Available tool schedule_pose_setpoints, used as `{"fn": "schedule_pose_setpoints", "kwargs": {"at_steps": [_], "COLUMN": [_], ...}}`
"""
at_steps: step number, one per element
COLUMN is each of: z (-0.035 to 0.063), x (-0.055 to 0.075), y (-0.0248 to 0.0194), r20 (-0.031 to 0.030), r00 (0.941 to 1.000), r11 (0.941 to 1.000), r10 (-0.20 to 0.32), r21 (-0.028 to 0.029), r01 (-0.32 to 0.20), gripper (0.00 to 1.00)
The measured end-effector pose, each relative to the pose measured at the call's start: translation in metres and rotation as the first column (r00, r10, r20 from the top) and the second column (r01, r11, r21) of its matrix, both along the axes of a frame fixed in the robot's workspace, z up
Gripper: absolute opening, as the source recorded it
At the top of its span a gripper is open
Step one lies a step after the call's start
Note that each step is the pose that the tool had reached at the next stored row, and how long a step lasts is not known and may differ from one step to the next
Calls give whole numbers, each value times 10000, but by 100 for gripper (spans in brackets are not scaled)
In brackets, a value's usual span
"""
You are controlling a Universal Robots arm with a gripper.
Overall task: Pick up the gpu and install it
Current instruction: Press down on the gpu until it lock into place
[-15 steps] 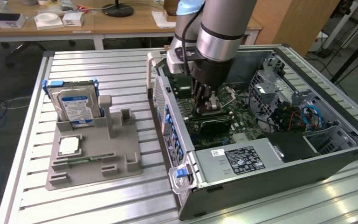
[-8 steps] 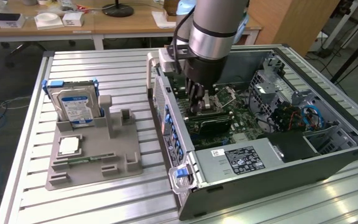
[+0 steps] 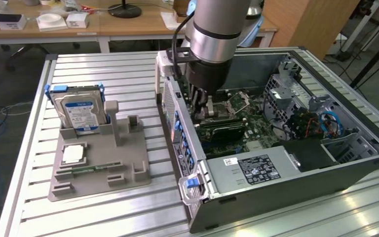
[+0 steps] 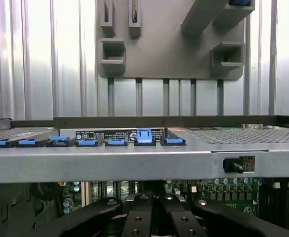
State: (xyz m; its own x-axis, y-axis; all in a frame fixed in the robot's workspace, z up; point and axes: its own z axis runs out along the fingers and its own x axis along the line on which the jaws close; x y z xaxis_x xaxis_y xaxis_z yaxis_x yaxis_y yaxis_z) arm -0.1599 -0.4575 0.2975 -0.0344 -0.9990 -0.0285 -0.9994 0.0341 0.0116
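The tool (image 3: 208,109), closed, sits low inside the computer case (image 3: 347,177); the gpu (image 3: 221,129) stands directly beneath it, upright in its slot on the motherboard (image 3: 258,131).

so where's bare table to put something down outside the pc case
Bare table lies behind the gray holder tray, and along the front edge below it. Crowded: inside the open computer case, where the hand sits over the motherboard.
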Motion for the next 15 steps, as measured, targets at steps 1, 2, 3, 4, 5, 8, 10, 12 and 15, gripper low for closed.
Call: {"fn": "schedule_pose_setpoints", "kwargs": {"at_steps": [1, 2, 3, 4, 5, 8, 10, 12, 15], "z": [0, 0, 0, 0, 0, 0, 1, 1, 1], "x": [-9, -10, -10, -10, -11, -10, -12, -12, -8], "y": [0, 0, 0, 0, 0, -1, 0, 0, 0], "r20": [1, 1, 1, 1, 0, -196, -268, -268, -269], "r00": [10000, 10000, 10000, 10000, 10000, 9998, 9996, 9996, 9996], "r11": [10000, 10000, 10000, 10000, 10000, 10000, 10000, 10000, 10000], "r10": [1, 1, 2, 2, 2, 3, 1, 1, 0], "r21": [-1, 0, 0, 0, 0, -1, 0, 0, 0], "r01": [-1, -1, -2, -2, -2, -3, -1, -1, 0], "gripper": [11, 11, 11, 11, 11, 11, 11, 11, 11]}}
